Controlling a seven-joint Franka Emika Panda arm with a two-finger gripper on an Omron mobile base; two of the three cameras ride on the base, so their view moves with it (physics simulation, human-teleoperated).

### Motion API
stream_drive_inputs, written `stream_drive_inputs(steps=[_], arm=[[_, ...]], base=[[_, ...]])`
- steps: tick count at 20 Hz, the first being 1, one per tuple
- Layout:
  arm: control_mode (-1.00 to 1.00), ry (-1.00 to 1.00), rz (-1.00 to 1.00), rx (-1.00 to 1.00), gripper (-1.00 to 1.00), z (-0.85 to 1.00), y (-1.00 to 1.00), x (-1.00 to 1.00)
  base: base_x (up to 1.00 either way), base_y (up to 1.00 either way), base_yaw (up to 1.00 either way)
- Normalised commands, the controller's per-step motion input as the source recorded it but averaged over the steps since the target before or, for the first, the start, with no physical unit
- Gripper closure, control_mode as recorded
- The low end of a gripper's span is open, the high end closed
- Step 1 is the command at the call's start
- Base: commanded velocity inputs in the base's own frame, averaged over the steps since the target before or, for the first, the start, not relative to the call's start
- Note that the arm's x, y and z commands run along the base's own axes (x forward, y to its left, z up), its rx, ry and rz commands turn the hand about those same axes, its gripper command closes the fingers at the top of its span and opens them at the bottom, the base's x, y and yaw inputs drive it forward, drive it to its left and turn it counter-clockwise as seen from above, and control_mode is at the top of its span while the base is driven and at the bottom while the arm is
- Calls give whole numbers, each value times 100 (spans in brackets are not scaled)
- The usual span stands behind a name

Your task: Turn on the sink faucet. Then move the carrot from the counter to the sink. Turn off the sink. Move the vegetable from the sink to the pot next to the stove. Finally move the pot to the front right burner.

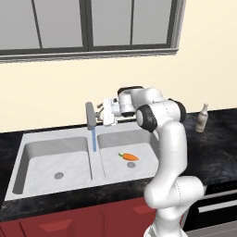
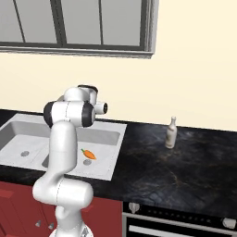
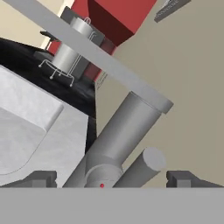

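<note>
Your gripper [image 1: 99, 112] sits at the faucet [image 1: 90, 116] with fingers spread apart, gripping nothing. Water runs and the carrot [image 1: 129, 157] lies mid-basin in the sink [image 1: 28, 139], so nudge the lever shut gently

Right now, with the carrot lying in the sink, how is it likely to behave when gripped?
The carrot looks rigid, so probably no flopping. Its round taper may let it roll or squirt out. With water running nearby, it could be slippery.
</note>
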Motion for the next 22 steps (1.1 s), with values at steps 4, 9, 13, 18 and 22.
stream_drive_inputs(steps=[4, 9, 13, 18, 22], arm=[[-100, 0, 9, 0, -100, 0, 63, 0], [-100, 0, 7, 0, -100, 0, 67, 0], [-100, 0, 6, 0, -100, 0, 68, 0], [-100, 0, 5, 0, -100, 6, 68, -1], [-100, 0, 4, 0, -100, 8, 68, -2]], base=[[0, 0, 0], [0, 0, 0], [0, 0, 0], [0, 0, 0], [0, 0, 0]])
